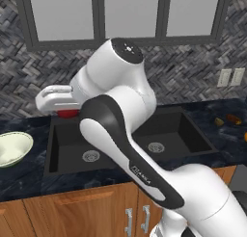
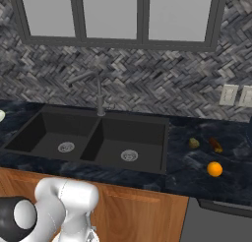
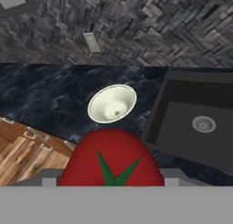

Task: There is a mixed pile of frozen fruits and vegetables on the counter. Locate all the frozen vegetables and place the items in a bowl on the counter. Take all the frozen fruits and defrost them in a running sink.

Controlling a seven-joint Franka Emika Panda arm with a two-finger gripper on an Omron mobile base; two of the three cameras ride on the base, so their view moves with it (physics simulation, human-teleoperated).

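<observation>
My gripper (image 1: 67, 113) is shut on a red round vegetable (image 3: 111, 161) with a green stem star, held above the back left corner of the black double sink (image 1: 62, 135). In the hand view the pale bowl (image 3: 112, 103) lies ahead on the dark counter (image 3: 45, 95), left of the sink (image 3: 182, 95). The bowl (image 1: 12, 147) holds nothing and sits at the far left. Right of the sink lie an orange ball (image 2: 214, 169), an olive lump (image 2: 194, 143) and a dark brown oblong item (image 2: 215, 145).
A tall dark faucet (image 2: 100, 96) stands behind the sink's divider. Wall outlets (image 2: 229, 94) sit on the herringbone backsplash at the right. Wooden cabinets (image 1: 72, 212) run below the counter. My own arm blocks the middle of the left base view.
</observation>
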